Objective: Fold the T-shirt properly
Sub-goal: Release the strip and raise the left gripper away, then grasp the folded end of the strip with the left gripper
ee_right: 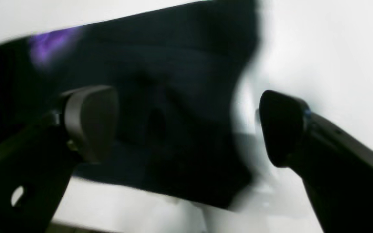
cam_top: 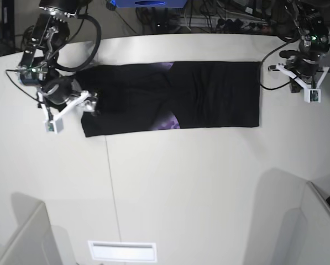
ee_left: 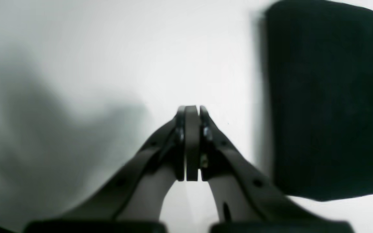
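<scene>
While left jaws [ee_left: 193,111] press together, right jaws [ee_right: 186,129] spread apart, black T-shirt [cam_top: 228,94] partly folded

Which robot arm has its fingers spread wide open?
The right arm: its fingers are wide apart over the black T-shirt, while the left arm's are shut.

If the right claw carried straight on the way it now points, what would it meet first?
Probably the T-shirt, near its end edge; the right claw's open jaws straddle that edge, though their height above it is unclear.
</scene>
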`<action>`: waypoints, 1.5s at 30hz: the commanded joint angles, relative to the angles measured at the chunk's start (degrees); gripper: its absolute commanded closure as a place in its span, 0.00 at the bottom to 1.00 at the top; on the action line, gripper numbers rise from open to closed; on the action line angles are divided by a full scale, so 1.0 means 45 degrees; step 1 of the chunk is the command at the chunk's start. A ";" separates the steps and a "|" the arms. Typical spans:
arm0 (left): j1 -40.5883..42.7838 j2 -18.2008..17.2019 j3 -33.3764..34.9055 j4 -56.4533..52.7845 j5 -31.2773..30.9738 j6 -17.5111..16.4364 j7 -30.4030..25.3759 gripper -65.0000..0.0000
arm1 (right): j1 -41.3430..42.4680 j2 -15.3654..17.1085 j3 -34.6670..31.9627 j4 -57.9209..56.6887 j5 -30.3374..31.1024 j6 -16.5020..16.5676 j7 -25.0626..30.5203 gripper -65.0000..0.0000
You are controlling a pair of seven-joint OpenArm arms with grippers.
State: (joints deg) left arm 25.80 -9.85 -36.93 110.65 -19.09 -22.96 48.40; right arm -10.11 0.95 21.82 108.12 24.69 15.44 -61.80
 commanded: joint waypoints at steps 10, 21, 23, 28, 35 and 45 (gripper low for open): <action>-0.0117 -0.0088 -0.2490 -0.1312 -0.0065 -0.1999 -0.0216 1.00 | 0.0537 0.0170 0.1158 -0.2643 0.1459 0.1872 0.0185 0.00; -0.0137 -0.0166 -0.2373 -0.2035 -0.0065 -0.1999 -0.0216 1.00 | 0.0400 0.0092 0.0552 -0.3698 0.1498 0.1951 0.0244 0.00; -0.0176 -0.0146 -0.2353 -0.2035 -0.0065 -0.1999 -0.0216 1.00 | 0.0205 0.0092 0.0161 -0.3679 0.1498 0.1951 0.0263 0.00; -0.0352 -0.0127 -0.2353 -0.2035 -0.0045 -0.1999 -0.0216 1.00 | 0.0127 0.0092 -0.0151 -0.3737 0.1478 0.1951 0.0263 0.00; -0.0371 -0.0088 -0.1650 -0.2054 -0.0045 -0.1999 -0.0216 1.00 | 0.0146 0.0092 -0.0151 -0.3777 0.1478 0.1951 0.0302 0.14; -0.0391 0.0088 -0.0321 -0.2054 -0.0045 -0.1960 -0.0216 1.00 | 0.0205 0.0150 -0.0132 -0.4519 0.1400 0.1951 0.1514 0.67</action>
State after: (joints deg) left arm 23.99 -8.73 -38.04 100.57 -18.48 -31.62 48.58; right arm -9.15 1.26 21.34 87.99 33.06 24.53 -53.58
